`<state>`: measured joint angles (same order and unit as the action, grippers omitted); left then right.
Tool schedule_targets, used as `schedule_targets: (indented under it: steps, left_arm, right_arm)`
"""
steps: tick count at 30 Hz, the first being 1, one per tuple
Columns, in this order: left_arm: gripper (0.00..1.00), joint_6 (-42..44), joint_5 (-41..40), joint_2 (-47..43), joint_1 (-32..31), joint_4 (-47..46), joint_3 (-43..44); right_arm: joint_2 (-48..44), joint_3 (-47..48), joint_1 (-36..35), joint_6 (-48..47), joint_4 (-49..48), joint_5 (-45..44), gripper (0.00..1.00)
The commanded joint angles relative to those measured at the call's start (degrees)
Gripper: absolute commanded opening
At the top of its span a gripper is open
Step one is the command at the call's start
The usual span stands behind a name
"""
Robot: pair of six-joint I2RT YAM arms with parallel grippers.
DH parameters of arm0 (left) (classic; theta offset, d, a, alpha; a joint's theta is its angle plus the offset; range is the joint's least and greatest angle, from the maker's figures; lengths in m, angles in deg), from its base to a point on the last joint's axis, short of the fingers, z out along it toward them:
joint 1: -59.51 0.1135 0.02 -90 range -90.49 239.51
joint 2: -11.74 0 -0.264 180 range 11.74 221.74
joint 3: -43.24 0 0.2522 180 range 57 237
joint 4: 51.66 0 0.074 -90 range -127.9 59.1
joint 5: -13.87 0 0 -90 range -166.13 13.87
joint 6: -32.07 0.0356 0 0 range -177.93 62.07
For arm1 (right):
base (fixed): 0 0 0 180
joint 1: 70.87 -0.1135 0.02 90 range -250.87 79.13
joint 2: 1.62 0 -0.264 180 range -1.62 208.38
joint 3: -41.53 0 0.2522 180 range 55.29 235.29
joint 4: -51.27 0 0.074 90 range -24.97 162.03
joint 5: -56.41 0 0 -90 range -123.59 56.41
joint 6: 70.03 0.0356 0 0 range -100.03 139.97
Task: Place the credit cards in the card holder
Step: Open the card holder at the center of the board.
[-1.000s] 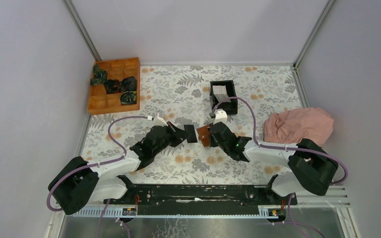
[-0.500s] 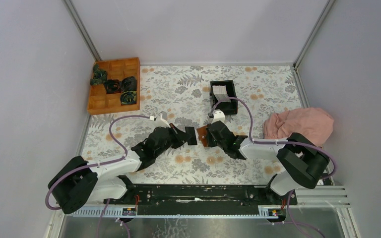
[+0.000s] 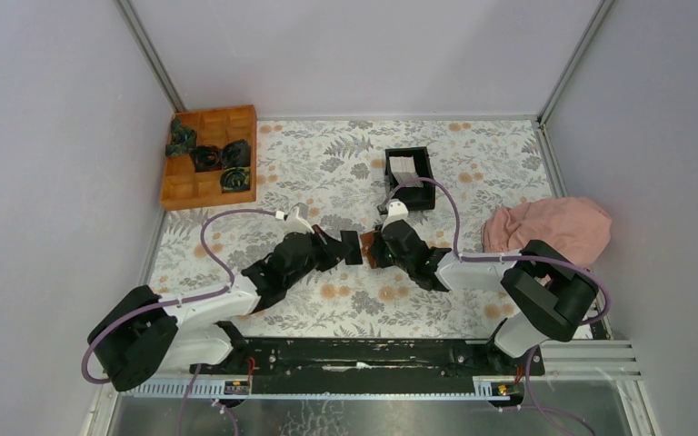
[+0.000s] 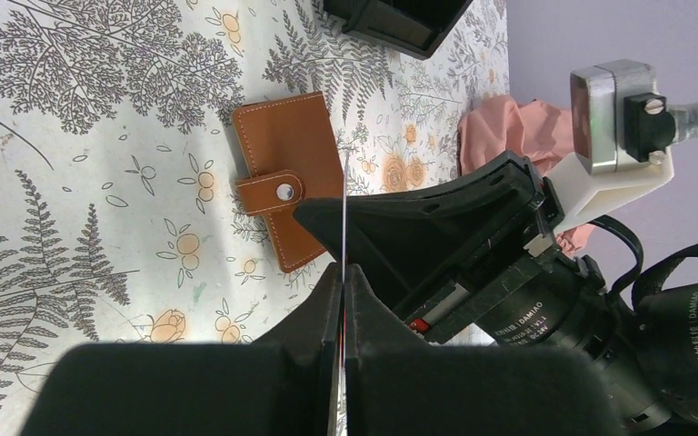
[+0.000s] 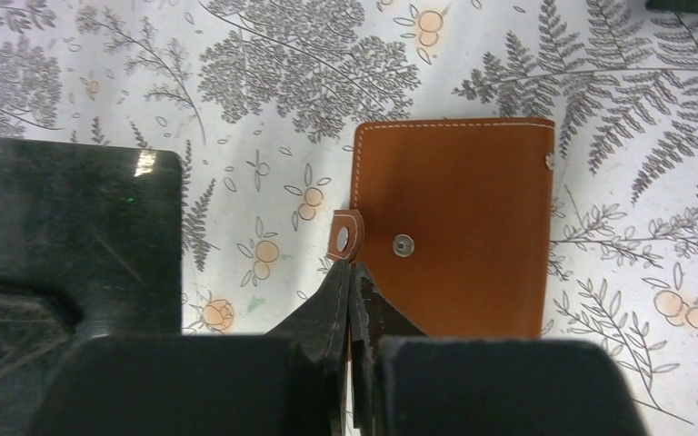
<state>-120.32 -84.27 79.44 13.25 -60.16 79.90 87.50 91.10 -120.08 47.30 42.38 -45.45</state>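
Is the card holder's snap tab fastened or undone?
Undone: the right wrist view shows the snap tab lifted at the edge of the card holder, the stud on its face bare.

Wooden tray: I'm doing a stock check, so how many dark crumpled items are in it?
4 dark items, all in the wooden tray: one at its far-left side, one in the middle, one right of that, one nearer the arms. Others may be hidden beneath.
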Motion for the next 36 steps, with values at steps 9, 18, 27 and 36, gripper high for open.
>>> schedule_targets:
  steps: [9, 18, 27, 36]
  left_arm:
    - [0.00, 1.46, -3.16, -1.87, -0.30, 1.34, 1.27]
    - [0.00, 1.40, -5.37, -2.55, -0.35, 1.59, 1.26]
    - [0.00, 0.70, -6.09, -1.20, -0.33, 0.38, 0.95]
    - [0.00, 2.70, -5.23, -0.48, -0.33, -0.08, 2.21]
  right_arm:
    - [2.00, 3.75, 0.36, -0.09, -4.85, 3.27, 0.00]
    - [5.10, 4.09, 0.39, 0.41, -7.40, 6.72, 0.00]
    - [5.39, 3.53, 0.36, -0.33, -11.02, 8.38, 0.00]
    - [-5.22, 0.58, 0.39, -0.60, 0.96, -2.36, 0.00]
